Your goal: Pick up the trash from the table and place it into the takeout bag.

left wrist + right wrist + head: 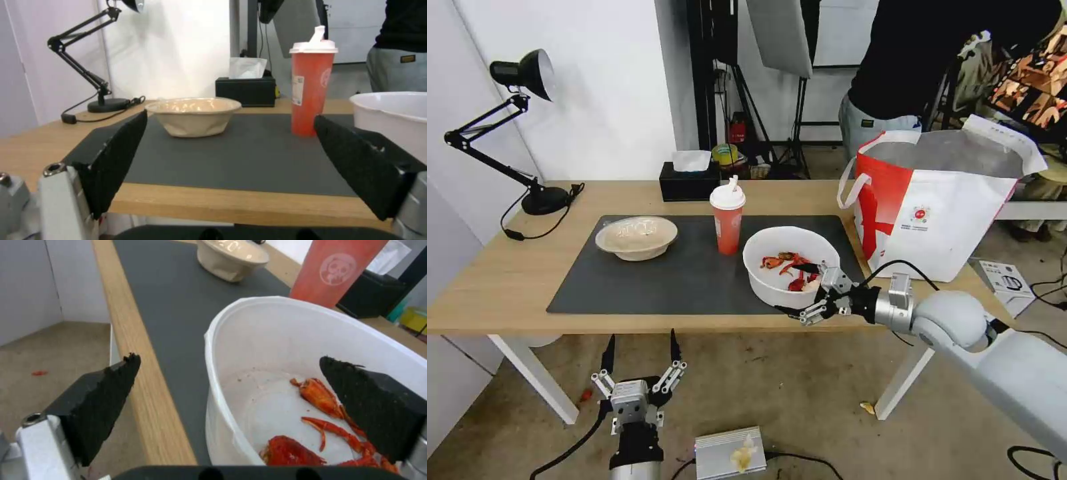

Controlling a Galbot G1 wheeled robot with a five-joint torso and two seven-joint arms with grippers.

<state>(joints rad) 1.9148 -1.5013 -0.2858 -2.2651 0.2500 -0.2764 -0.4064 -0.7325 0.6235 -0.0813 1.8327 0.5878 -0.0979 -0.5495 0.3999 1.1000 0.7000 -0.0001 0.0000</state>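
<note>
On the table [514, 267], a dark mat [694, 273] carries the trash: a beige bowl [636, 237] at left, a red cup [728, 223] with a white lid in the middle, and a white bowl [764, 250] of crayfish shells [320, 396] at right. My right gripper [802, 291] is open and straddles that bowl's near rim [285, 340], one finger inside and one outside. The takeout bag [954, 213] stands open at the table's right end. My left gripper [640, 347] is held open in front of the table's front edge, facing the beige bowl [194, 115] and cup [310, 90].
A black desk lamp [527, 133] stands at the back left and a black tissue box [689, 180] behind the cup. A person stands behind the bag. A grey box [730, 453] lies on the floor near my left arm, and cables trail at right.
</note>
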